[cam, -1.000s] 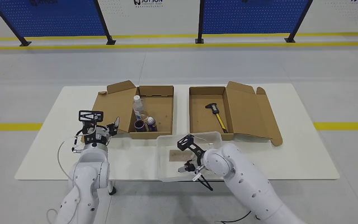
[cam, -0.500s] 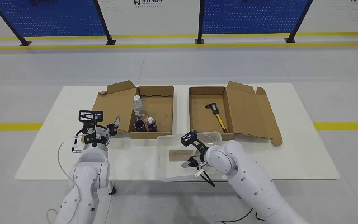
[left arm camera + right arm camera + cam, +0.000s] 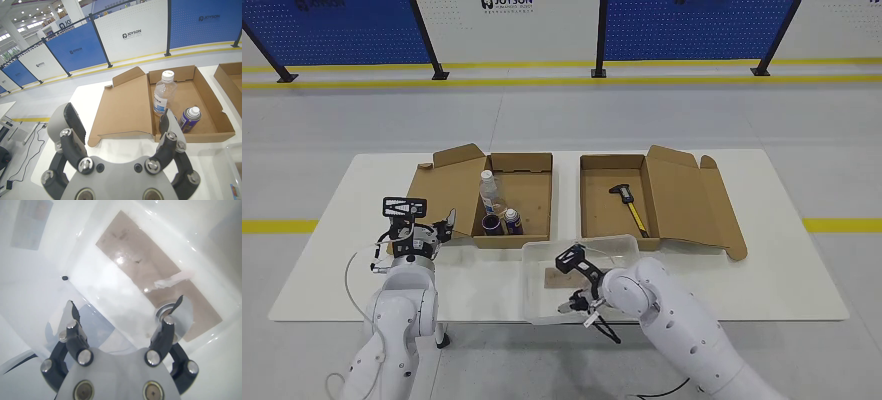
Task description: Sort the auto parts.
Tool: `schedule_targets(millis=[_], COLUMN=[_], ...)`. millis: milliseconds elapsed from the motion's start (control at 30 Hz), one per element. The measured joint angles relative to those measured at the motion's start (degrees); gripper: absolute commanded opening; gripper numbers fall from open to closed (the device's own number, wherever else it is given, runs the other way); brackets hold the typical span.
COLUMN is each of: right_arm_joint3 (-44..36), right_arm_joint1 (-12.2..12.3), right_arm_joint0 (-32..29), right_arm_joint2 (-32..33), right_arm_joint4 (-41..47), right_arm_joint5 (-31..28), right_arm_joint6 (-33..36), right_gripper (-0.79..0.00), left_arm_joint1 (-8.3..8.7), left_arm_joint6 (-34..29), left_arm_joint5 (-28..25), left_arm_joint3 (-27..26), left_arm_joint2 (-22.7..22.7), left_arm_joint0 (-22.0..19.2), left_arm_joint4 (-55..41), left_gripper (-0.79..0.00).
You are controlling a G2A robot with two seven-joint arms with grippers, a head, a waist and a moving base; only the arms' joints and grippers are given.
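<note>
The right hand [image 3: 125,303] hangs inside the clear plastic bin [image 3: 526,285] at the near edge of the white surface [image 3: 332,260], its fingers spread wide apart and clamped on nothing. One fingertip sits right at a small round metal part [image 3: 164,310] lying on the bin floor; whether it touches the part cannot be told. The part rests on the edge of a brown rectangular patch [image 3: 147,262] seen through the bin floor, and a tiny black speck [image 3: 64,277] lies well apart from it.

The left hand [image 3: 119,113] is also apart and empty, held above the surface just beside the open flap of the left cardboard box [image 3: 206,91]. That box holds an upright clear bottle [image 3: 164,94] with a white cap, a purple spray can [image 3: 190,119] leaning beside it, and a dark round container [image 3: 490,222] partly hidden behind one finger in the wrist view.

The right cardboard box [image 3: 597,215] stands behind the bin, with a yellow-handled hammer [image 3: 630,208] lying flat inside it.
</note>
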Motion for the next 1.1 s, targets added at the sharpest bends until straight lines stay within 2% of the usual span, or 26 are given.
schedule_targets(millis=[167,533,567,667,700,733,767,833,967,1100], right_arm_joint3=[-1.97,-4.28,-4.50,-5.18,-5.69,-6.14,-6.57,-7.56,-9.00,-9.30], right_arm_joint1=[-0.10,1.16,1.27,1.57,1.68,1.75,1.83,2.01,2.23,2.43], right_arm_joint0=[0.15,1.84,1.74,1.18,0.87,0.59,0.33,-0.24,-1.30,-2.02], right_arm_joint2=[-0.59,4.03,4.31,4.90,5.07,5.19,5.34,5.66,6.14,6.83], right_arm_joint4=[0.23,-6.08,-6.61,-7.91,-8.38,-8.73,-9.08,-10.26,-11.18,-11.79], right_arm_joint5=[0.34,3.33,3.53,3.83,4.09,4.29,4.50,5.26,6.00,6.31], right_arm_joint6=[1.06,3.45,3.84,5.03,5.43,5.73,6.02,6.70,7.41,7.54], right_gripper=[0.000,0.000,-0.111,-0.336,-0.369,-0.348,-0.237,-0.188,-0.237,-0.252], left_arm_joint1=[0.00,0.00,0.00,0.00,0.00,0.00,0.00,0.00,0.00,0.00], left_arm_joint6=[0.00,0.00,0.00,0.00,0.00,0.00,0.00,0.00,0.00,0.00], left_arm_joint5=[0.00,0.00,0.00,0.00,0.00,0.00,0.00,0.00,0.00,0.00], left_arm_joint3=[0.00,0.00,0.00,0.00,0.00,0.00,0.00,0.00,0.00,0.00], left_arm_joint2=[0.00,0.00,0.00,0.00,0.00,0.00,0.00,0.00,0.00,0.00], left_arm_joint0=[0.00,0.00,0.00,0.00,0.00,0.00,0.00,0.00,0.00,0.00], left_arm_joint4=[0.00,0.00,0.00,0.00,0.00,0.00,0.00,0.00,0.00,0.00], left_gripper=[0.000,0.000,0.000,0.000,0.000,0.000,0.000,0.000,0.000,0.000])
